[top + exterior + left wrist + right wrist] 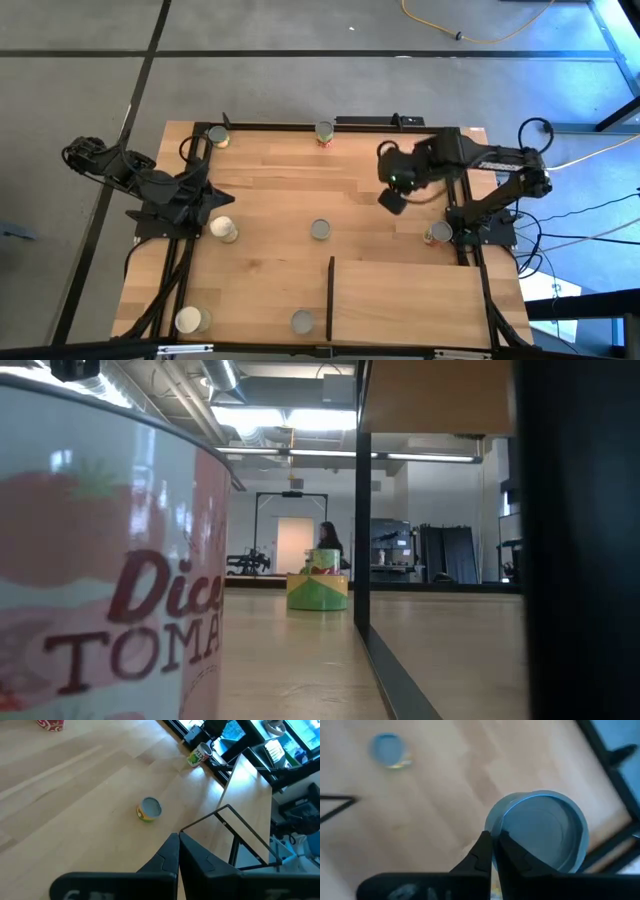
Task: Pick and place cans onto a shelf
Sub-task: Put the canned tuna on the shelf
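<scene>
Looking straight down, the wooden worktop (290, 190) carries seven visible cans and the shelf (420, 295), a light-wood panel at the near right corner with a thin black strip along its inner side.

Right gripper (392, 200): held above the right half of the worktop, inward of the right arm's base. In the right wrist view its fingers (481, 854) are pressed together with almost no gap between them, pinching a grey-topped can (540, 831) by its rim, and a second can (388, 750) shows farther off.

Left gripper (218, 197): parked near the left edge, just beside the cream-topped can (223, 229). In the left wrist view its fingers (167, 860) are closed on each other and empty, pointing toward the central can (149, 809).

Can positions:
- far edge, left corner (217, 136)
- far edge, middle (324, 133)
- centre of the worktop (320, 230)
- right edge, beside the right arm's base (438, 234)
- near left corner, cream-topped (189, 320)
- near edge, just left of the shelf's black strip (302, 322)

None of the cans rests on the shelf.

The low view shows a tomato can (110, 560) filling the left foreground, a green-and-yellow can (317, 586) standing upright mid-table, and a person (329, 540) in the room behind.
</scene>
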Robot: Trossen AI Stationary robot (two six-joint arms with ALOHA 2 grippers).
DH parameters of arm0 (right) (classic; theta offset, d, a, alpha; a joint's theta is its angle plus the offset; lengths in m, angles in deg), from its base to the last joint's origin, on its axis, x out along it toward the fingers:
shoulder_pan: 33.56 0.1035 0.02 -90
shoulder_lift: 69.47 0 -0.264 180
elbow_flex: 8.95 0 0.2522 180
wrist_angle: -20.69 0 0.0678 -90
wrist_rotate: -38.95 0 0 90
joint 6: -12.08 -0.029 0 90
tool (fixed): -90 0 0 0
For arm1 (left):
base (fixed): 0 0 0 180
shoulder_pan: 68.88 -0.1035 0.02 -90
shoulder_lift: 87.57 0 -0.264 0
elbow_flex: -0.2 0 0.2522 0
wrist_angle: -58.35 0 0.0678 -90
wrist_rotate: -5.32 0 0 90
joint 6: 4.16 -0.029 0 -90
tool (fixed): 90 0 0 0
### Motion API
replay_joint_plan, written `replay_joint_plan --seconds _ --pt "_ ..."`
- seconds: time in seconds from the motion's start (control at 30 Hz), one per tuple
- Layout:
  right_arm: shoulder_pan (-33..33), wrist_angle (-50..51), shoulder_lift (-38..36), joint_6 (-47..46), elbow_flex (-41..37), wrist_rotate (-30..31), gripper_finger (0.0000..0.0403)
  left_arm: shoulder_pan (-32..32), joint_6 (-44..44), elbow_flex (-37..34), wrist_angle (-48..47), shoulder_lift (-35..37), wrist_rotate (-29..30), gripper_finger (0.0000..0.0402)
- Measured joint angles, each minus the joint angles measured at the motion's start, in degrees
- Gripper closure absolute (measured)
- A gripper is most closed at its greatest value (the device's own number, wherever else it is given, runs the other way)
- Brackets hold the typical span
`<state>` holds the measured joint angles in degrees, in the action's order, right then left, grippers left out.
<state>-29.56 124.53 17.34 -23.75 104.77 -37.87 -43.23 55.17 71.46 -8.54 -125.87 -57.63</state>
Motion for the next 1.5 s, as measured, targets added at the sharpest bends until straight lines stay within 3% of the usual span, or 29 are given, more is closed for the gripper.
replay_joint_plan --seconds 0.3,0.83,1.23,1.5 --pt "15.93 -0.57 0.00 -8.37 0.73 -3.40 0.0391 0.00 -0.10 0.00 -0.01 0.00 0.00 0.0401" --pt "36.75 -0.23 0.20 -34.36 0.73 -6.46 0.0391 0.00 -2.93 0.00 -0.02 0.00 -3.23 0.0401" --pt "49.99 -0.09 0.20 -56.01 -3.84 -3.96 0.0391 -0.02 -2.89 0.00 0.00 0.00 -3.19 0.0401" --pt "55.86 -0.01 0.20 -71.34 -9.46 -6.70 0.0391 -0.02 -2.83 0.00 0.02 0.00 -2.58 0.0401"
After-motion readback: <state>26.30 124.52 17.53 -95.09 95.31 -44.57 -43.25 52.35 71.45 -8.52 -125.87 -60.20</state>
